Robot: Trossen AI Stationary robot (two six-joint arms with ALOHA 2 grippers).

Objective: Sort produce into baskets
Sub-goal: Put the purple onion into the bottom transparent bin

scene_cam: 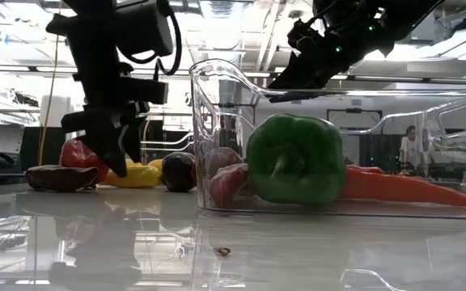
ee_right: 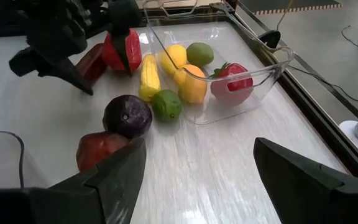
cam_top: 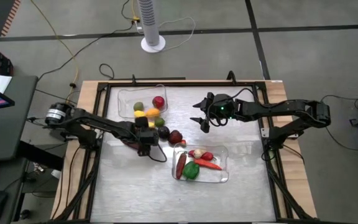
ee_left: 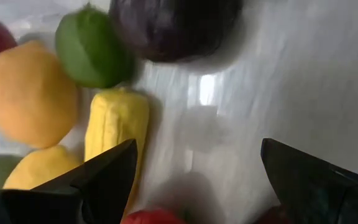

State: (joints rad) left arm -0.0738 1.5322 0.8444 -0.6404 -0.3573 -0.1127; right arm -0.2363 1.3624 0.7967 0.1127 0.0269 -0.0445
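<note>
Produce sits split on my desk [cam_top: 104, 193]: the far basket [cam_top: 127, 98] holds a red fruit [cam_top: 159, 101], the near basket [cam_top: 222, 177] a green pepper [scene_cam: 296, 159] and carrot [scene_cam: 403, 187]. My left claw [cam_top: 146, 148] hangs spread wide beside the loose pile; its wrist view alone shows corn [ee_left: 115, 130] and lime [ee_left: 92, 46] close up. My right claw [cam_top: 202, 121] hovers wide, empty, near the purple ball [ee_right: 127, 116].
</note>
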